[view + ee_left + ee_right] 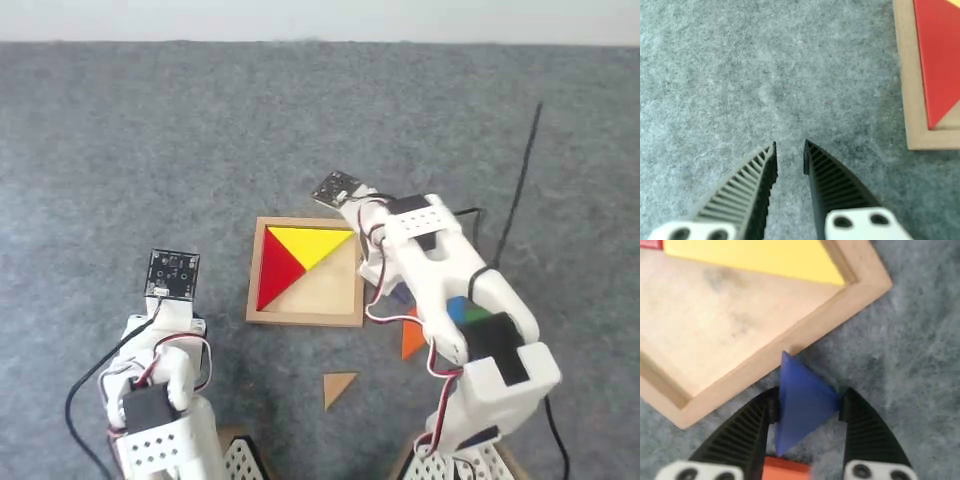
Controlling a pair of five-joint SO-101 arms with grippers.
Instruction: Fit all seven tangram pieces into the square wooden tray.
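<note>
Closest to my lens on the left wrist view are the left gripper's (pixel 790 146) two ribbed black fingers, pointing down at the grey felt (pixel 740 65). The jaws stand a narrow slit apart and hold nothing. From above, that arm sits well off the tray's left side, apart from every piece.

Next to the right comes the square wooden tray (pixel 305 319), lying flat in the middle of the felt. Two pieces are seated in it: a red triangle (pixel 274 270) along its left wall and a yellow triangle (pixel 308 243) along its far wall, meeting edge to edge. The other half of the tray floor is bare wood. Below the tray, on the felt, lies a small wood-coloured triangle (pixel 338 387), apart from the tray.

Further right, the right gripper (pixel 809 395) is just outside the tray's right wall, jaws closed on a blue triangle (pixel 796 382), one finger on either side. The triangle's tip reaches the outer edge of the rim; I cannot tell whether it touches.

An orange piece (pixel 412 339) lies just behind the gripper, and a green piece (pixel 479 314) with another blue piece (pixel 456 307) beside it shows past the arm's body.
</note>
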